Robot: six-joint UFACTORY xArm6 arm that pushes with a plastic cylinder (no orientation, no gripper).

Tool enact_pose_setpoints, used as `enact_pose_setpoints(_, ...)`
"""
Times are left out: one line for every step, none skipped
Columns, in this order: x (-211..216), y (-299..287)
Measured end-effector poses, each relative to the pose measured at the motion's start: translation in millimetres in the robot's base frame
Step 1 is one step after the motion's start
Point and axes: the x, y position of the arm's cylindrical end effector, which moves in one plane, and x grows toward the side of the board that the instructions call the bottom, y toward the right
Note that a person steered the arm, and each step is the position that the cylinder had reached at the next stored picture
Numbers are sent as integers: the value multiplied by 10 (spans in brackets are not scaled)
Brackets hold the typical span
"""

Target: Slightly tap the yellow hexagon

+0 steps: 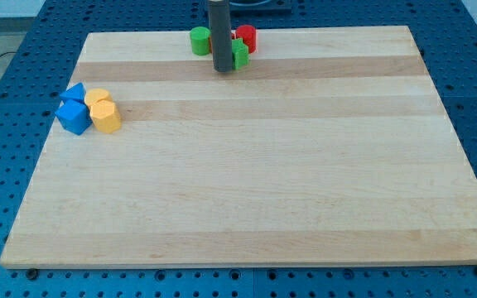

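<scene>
tip (223, 69) among green/red blocks at top, well apart from yellow hexagon (104, 116).

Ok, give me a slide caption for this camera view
My tip sits among green and red blocks at the board's top, far from the yellow and blue blocks at left.

Pale striped wooden board (255, 190); blue, yellow, green, red blocks; dark grey rod (221, 37); perhaps blue perforated table (7, 91).

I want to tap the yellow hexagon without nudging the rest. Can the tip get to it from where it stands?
Probably yes. My tip stands by the green and red blocks at the view's top; bare board lies between it and the yellow hexagon, whose right side is open. The blue blocks touch its left.
</scene>
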Motion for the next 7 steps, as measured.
enact_pose_setpoints(0, -5)
enact_pose_setpoints(71, -38)
enact_pose_setpoints(437, -86)
enact_pose_setpoints(228, -347)
enact_pose_setpoints(-272, -975)
enact_pose_setpoints(-336, -2154)
enact_pose_setpoints(-214, -2565)
